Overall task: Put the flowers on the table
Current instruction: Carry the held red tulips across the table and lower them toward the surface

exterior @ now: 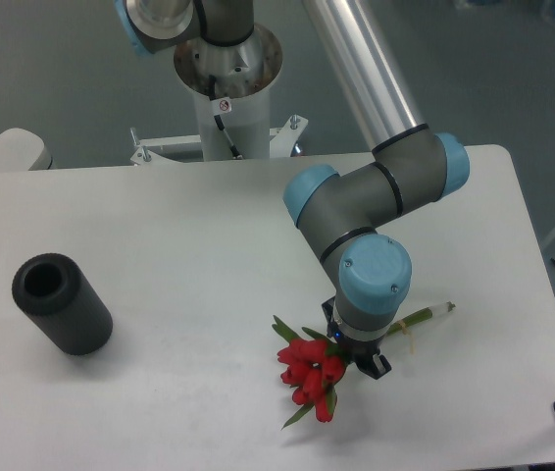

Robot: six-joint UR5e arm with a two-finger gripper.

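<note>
Flowers point(309, 378) lie low over the near right part of the desk point(199, 245), red blooms pointing toward the front edge and the thin green stems running back and to the right, their tip showing past the wrist. The bunch is held a little above the surface, not yet resting on it. The hand point(361, 355) sits directly above the stems just behind the blooms, most likely because that is the narrow, firm part to hold; its fingers are closed on the stems, below the blue wrist cap. The arm folds down steeply, suiting a low set-down. A black hollow cylinder point(62, 304) stands upright well apart to the left.
</note>
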